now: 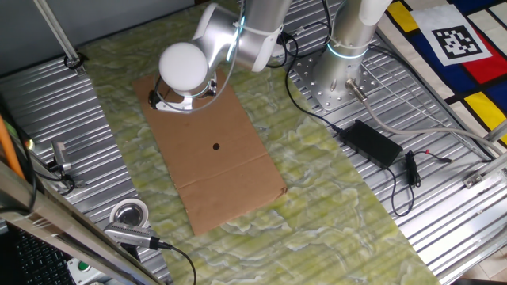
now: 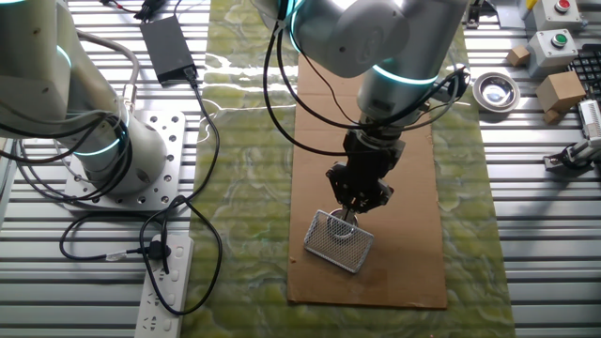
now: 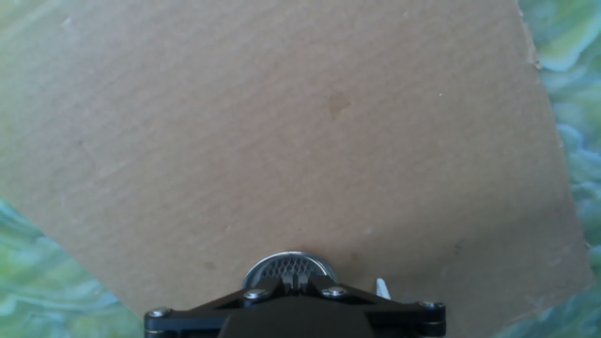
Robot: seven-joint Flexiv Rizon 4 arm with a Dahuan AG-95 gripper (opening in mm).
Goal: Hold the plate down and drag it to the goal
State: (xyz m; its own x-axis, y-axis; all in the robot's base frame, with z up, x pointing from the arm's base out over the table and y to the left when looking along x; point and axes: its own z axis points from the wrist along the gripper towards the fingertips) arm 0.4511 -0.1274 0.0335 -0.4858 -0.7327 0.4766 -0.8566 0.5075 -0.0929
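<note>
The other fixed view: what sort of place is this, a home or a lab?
Probably a robotics lab bench: ribbed aluminium table, arm base bolted to a drilled plate, button boxes at the edge.

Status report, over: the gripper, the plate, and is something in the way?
Gripper down, closed on the plate. Plate tilted above the cardboard. Nothing on the cardboard between it and the black dot.
</note>
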